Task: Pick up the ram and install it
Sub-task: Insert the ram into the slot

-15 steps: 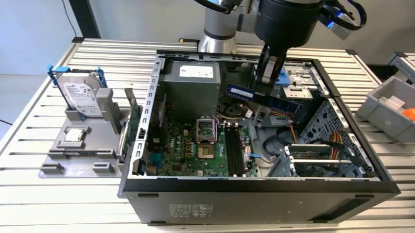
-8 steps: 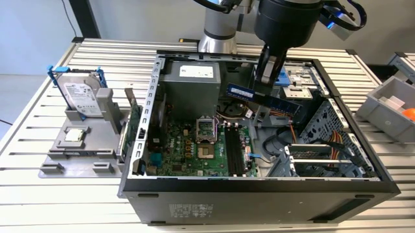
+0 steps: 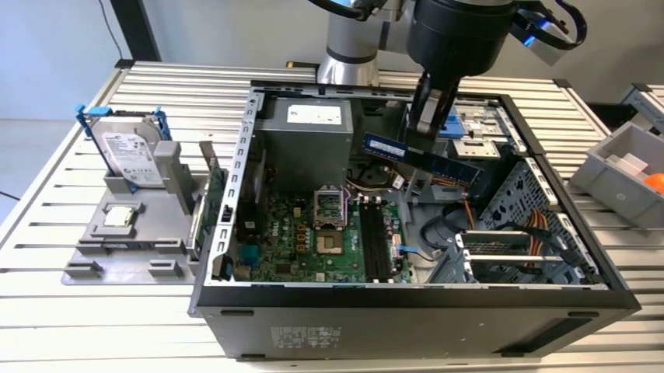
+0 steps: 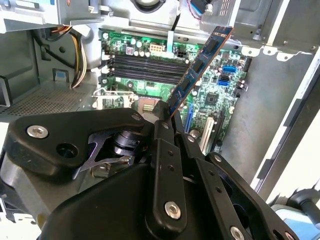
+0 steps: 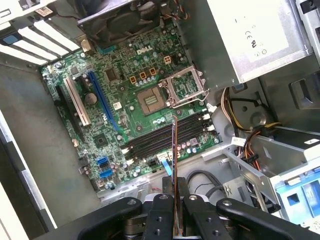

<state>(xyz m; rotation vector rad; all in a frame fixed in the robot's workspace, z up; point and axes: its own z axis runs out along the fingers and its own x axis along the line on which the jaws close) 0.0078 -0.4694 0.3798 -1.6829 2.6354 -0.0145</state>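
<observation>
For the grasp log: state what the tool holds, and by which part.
The ram, pinched by the tool along its long edge, both ends sticking out.

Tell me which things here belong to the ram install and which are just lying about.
Part of the job: the ram, clamped in the claw; the memory slots on the motherboard; the open computer case.
Lying about: the hard drive, the green card, the grey holder, the grey bin.

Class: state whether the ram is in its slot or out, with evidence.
Out. The tool grips the ram above the board; the black slots below lie bare.
</observation>
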